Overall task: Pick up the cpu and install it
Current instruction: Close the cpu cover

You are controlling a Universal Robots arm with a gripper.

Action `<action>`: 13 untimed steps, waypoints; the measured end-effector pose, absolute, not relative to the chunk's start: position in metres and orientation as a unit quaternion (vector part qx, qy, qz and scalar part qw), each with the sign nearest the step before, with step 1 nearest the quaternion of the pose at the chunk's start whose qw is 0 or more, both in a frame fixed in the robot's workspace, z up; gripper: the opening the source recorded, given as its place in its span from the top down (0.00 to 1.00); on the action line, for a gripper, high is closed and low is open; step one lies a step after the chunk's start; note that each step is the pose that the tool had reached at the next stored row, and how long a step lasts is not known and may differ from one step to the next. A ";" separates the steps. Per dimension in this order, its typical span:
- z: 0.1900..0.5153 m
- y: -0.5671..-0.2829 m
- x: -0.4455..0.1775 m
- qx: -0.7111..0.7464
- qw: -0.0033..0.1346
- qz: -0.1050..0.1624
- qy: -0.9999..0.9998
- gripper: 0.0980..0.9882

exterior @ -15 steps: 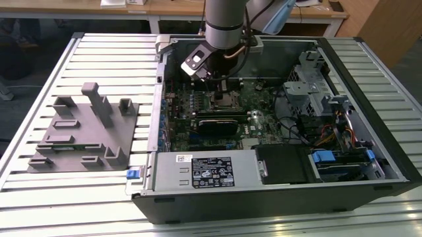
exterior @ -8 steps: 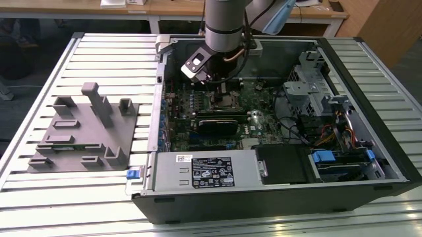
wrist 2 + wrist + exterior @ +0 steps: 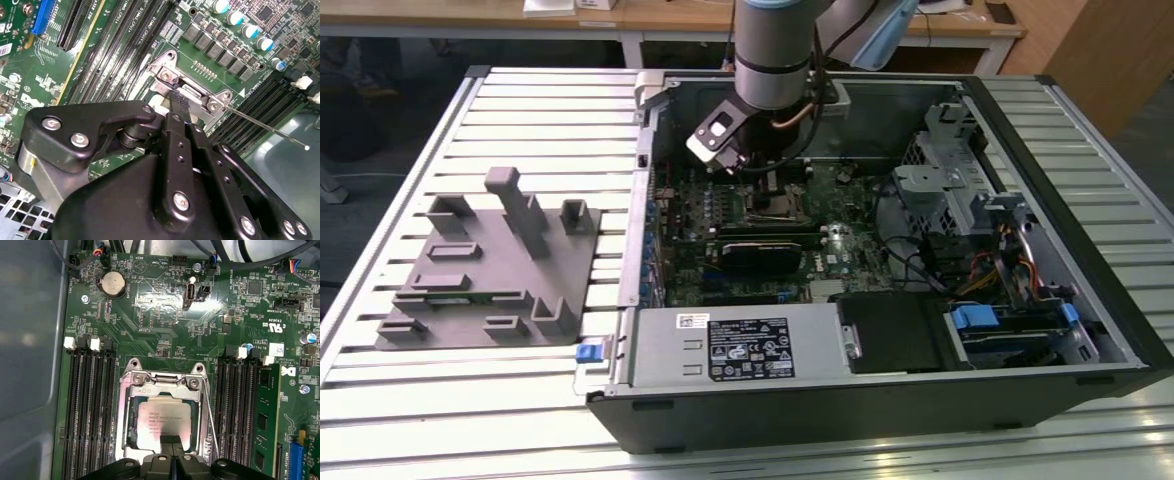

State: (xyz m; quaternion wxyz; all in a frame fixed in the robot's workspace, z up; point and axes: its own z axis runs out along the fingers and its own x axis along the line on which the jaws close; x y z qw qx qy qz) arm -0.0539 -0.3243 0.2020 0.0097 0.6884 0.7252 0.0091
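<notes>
The cpu [image 3: 162, 417], a pale silver square chip, lies flat inside the metal-rimmed socket frame [image 3: 129, 390] on the green motherboard. My gripper [image 3: 172, 444] hangs straight above it with its black fingers pressed together, their tips over the chip's edge with nothing between them. In the second wrist view the gripper [image 3: 178, 101] points down at the socket's metal hinge [image 3: 167, 75]. In the exterior view the gripper [image 3: 769, 186] reaches down into the open computer case [image 3: 881, 400], over the socket.
A thin wire socket lever [image 3: 209, 420] runs beside the frame. Rows of memory slots [image 3: 90, 410] flank the socket on both sides. A grey plastic fixture [image 3: 494, 260] with upright blocks stands on the slatted table at the exterior view's left. Drive cages and cables [image 3: 987, 230] fill the case's right.
</notes>
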 end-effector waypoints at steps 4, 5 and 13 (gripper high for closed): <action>0.200 -0.324 -0.053 0.688 0.010 0.009 0.725 0.99; 0.200 -0.324 -0.052 0.688 0.010 0.009 0.725 0.99; 0.202 -0.323 -0.048 0.688 0.010 0.010 0.725 0.99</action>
